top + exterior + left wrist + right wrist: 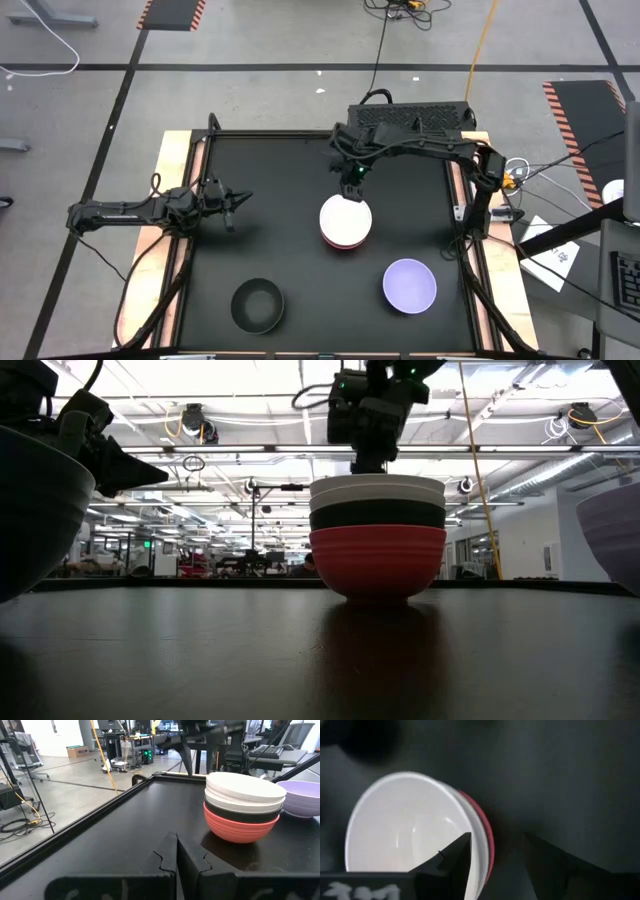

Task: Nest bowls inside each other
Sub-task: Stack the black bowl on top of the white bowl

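Note:
A stack of nested bowls (345, 222) stands on the table's middle: a red bowl (378, 560) at the bottom, a black one (378, 513) in it, and white bowls (378, 490) on top. A lavender bowl (409, 284) stands alone at the near right, a black bowl (257, 304) at the near left. My right gripper (495, 860) hangs open just over the stack's far rim, one finger above the white bowl's inside, the other outside it. My left gripper (238, 205) rests shut at the table's left, clear of every bowl.
A raised black frame (300, 135) runs round the dark tabletop. Bare tabletop lies between the stack and the two single bowls, and between the stack and my left gripper (176, 855).

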You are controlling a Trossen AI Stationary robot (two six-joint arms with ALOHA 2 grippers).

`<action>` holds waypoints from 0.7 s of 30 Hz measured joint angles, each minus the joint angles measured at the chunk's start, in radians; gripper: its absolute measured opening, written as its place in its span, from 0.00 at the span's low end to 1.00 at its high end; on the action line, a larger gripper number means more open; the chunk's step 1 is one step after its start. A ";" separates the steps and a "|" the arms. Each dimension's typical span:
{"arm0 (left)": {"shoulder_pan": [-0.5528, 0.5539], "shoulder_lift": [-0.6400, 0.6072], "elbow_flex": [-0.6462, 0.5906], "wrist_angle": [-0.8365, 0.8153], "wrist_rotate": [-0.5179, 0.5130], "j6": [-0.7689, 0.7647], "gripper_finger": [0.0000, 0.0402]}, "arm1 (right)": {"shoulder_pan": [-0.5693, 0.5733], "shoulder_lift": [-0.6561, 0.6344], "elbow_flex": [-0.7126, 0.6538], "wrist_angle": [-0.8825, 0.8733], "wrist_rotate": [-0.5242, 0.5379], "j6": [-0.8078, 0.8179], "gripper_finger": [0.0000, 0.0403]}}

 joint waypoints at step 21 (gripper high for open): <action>0.000 0.000 0.000 -0.003 0.017 -0.002 0.01 | 0.065 -0.274 -0.271 0.405 -0.005 0.012 0.00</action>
